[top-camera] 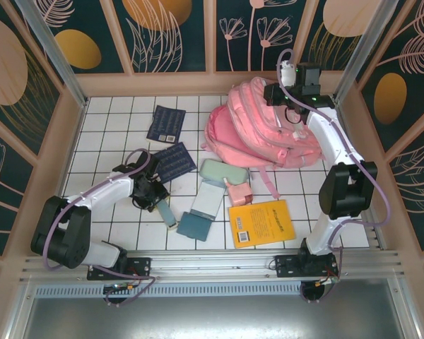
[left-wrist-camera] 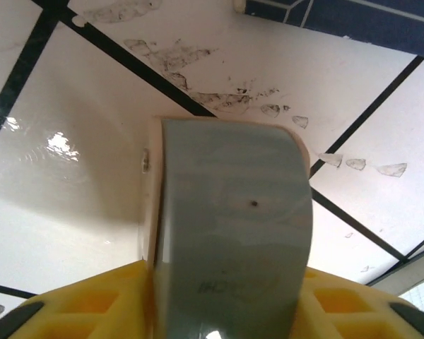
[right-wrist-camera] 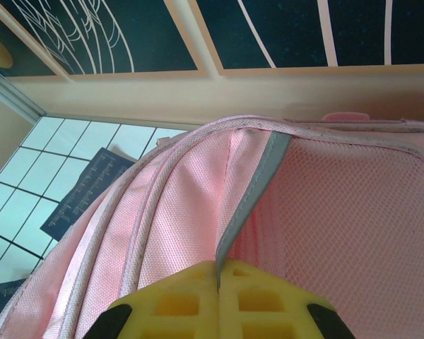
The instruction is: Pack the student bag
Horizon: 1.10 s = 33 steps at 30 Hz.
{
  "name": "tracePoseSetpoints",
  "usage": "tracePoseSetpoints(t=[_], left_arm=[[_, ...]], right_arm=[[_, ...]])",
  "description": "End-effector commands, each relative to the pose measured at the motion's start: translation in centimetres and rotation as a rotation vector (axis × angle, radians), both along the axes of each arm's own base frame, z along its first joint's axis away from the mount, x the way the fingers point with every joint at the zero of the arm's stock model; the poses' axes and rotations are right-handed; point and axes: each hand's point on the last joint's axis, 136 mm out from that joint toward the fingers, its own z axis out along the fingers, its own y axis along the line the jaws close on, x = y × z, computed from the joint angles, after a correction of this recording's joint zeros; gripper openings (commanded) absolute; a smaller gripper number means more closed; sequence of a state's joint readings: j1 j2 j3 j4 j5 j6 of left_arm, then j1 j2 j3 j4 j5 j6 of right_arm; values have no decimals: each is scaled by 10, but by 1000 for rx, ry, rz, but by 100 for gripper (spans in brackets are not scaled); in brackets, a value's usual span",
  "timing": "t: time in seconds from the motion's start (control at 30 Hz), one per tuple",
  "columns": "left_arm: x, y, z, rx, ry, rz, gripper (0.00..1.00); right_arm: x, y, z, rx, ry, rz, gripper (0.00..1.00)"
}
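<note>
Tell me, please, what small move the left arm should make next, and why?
Probably lift the left gripper straight up a little: its jaws seem to grip the grey-blue flat item, which sits low against the white tiles, while the right gripper is shut on the student bag at its rim.

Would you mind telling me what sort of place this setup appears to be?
Probably a staged robot test cell, not a real classroom: a white tiled tabletop boxed in by leaf-patterned wall panels, an aluminium rail carrying the arm bases.
</note>
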State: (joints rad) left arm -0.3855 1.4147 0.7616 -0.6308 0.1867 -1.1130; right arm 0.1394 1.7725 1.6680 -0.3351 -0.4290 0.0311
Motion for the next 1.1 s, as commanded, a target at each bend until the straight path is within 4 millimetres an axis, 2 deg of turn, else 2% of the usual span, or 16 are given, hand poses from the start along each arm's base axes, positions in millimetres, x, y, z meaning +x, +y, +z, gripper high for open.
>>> tracePoseSetpoints(t=[0.0,0.07,0.1,0.17,0.23,0.3,0.4,0.47,0.57,0.67,0.77,0.93,1.0,1.07], left_arm=[[-1,-5,-2,-26,4,1,24],[-2,-4,-2,-18,4,-5,11],[0,-2,0,-7,-1,-8,9],[7,2,10,24,-29,-20,7],[21,3,30,47,-85,-34,7],[42,-2,60,40,-183,-55,7],[80,-13,120,5,-383,-88,7],[105,-32,166,-82,-549,-129,8],[131,-63,216,-237,-733,-182,7],[155,-97,250,-411,-859,-241,5],[178,-125,262,-559,-919,-282,1],[210,-173,288,-752,-1031,-351,0],[225,-194,278,-785,-1013,-360,0],[230,-214,277,-843,-1011,-372,0]], right_arm=[[-12,11,61,32,-181,69,0],[-15,14,63,39,-186,87,0],[-16,15,65,40,-192,93,0],[-20,16,71,40,-208,105,0],[-26,19,79,48,-232,136,0],[-37,25,92,81,-262,205,0],[-51,32,108,129,-295,295,0],[-58,36,114,161,-299,357,0],[-65,35,118,187,-302,404,0],[-69,30,122,221,-309,417,0],[-68,25,126,257,-305,410,0],[-65,23,130,317,-286,415,0],[-60,22,130,331,-274,398,0],[-55,21,129,350,-259,379,0]])
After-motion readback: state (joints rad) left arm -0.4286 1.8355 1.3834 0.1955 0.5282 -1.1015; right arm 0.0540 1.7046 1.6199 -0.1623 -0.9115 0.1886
